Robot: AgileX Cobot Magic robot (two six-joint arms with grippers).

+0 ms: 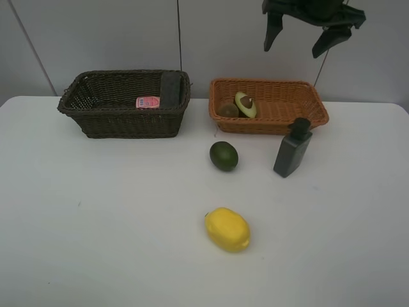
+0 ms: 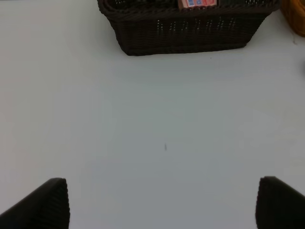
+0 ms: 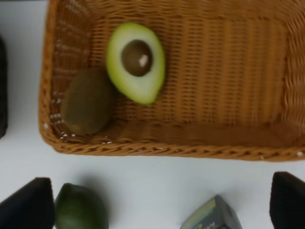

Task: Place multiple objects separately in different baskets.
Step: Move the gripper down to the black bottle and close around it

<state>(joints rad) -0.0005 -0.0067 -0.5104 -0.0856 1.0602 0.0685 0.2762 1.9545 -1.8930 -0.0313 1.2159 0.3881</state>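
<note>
The dark basket point(image 1: 128, 123) at the back left holds a pink box point(image 1: 147, 102) and a dark slab point(image 1: 170, 88) leaning on its right wall. In the orange basket point(image 1: 275, 123) lie a kiwi point(image 1: 229, 110) and a halved avocado point(image 1: 245, 104). A green fruit point(image 1: 223, 155), a dark pump bottle point(image 1: 293, 148) and a lemon point(image 1: 227, 229) rest on the table. My right gripper point(image 1: 293, 50) hangs open high above the orange basket's front rim point(image 3: 190, 150), empty. My left gripper point(image 2: 162, 205) is open over bare table, short of the dark basket point(image 2: 186, 33).
The white table point(image 1: 96, 224) runs wide to the left and front. A grey wall stands close behind both baskets. In the right wrist view the green fruit point(image 3: 80, 210) and pump bottle top point(image 3: 212, 217) lie just before the basket.
</note>
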